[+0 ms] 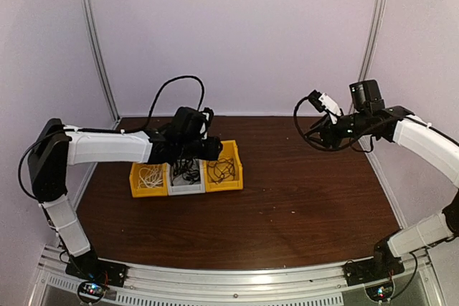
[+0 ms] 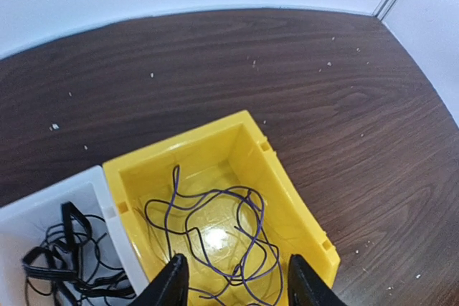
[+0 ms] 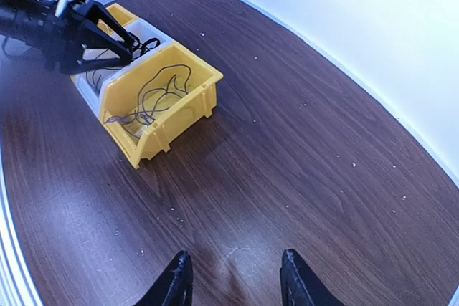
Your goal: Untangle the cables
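**Q:** Which containers were present, and what did each hold?

**A:** Three bins stood touching in one row. Directly below the left gripper [image 2: 237, 281] sat the first yellow bin [image 2: 287, 191]. It held the dark blue cable [image 2: 215, 213], spread in loose loops across the bin floor. Just beside that bin, to the gripper's left in its wrist view, was the grey bin [image 2: 93, 184] with the black cable [image 2: 64, 256] bunched inside. Beyond the grey bin, farthest from the gripper, the second yellow bin [image 1: 136, 190] held the white cable [image 1: 149, 175] (visible in the top view only).

**Q:** What was the pose of the left arm?

**A:** The forearm reached out level from its base, with the wrist angled down over the row. The fingers [image 2: 172, 281] were spread wide, one to each side of the dark blue cable, and held nothing. The tips did not touch the cable.

**Q:** And the right arm?

**A:** It was raised, well apart from all three bins. The right gripper [image 3: 233, 277] hung over bare table [image 3: 301, 141] with its jaws wide and nothing between them. From this gripper, the row of bins lay ahead and to its left.
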You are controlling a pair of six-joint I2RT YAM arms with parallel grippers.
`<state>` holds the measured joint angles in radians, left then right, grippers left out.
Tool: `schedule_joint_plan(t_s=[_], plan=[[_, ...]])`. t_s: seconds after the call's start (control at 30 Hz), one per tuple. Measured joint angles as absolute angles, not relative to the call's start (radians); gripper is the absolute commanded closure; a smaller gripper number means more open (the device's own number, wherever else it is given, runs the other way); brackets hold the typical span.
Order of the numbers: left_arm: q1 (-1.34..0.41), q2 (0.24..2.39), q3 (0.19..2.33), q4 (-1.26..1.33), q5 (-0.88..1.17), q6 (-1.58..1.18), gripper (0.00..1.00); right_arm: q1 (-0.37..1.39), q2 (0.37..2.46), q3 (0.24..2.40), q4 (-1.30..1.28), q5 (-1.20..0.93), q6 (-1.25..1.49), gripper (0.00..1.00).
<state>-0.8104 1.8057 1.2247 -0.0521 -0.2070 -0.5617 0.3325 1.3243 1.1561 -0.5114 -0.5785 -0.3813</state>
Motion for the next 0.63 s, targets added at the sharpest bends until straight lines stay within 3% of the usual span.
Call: schedule_joint_plan(t_s=[0.13,0.2,0.33,0.63], plan=[[-0.810,1.685,1.225,-0.089,-0.226,-0.495,0.39,0.291,1.247,1.121,-0.500,-0.567,-0.355,0.41],[-0.810,1.621,1.229,-0.119,-0.245,-0.449,0.25,0.284,1.210,1.105,-0.483,-0.553,-0.325,0.30],[-0.809,1.502,1.256,-0.211,-0.314,-0.358,0.03,0.284,1.149,1.087,-0.435,-0.498,-0.236,0.18],[-0.755,1.268,1.274,-0.342,-0.503,-0.313,0.02,0.283,1.076,1.046,-0.276,-0.214,-0.097,0.14]])
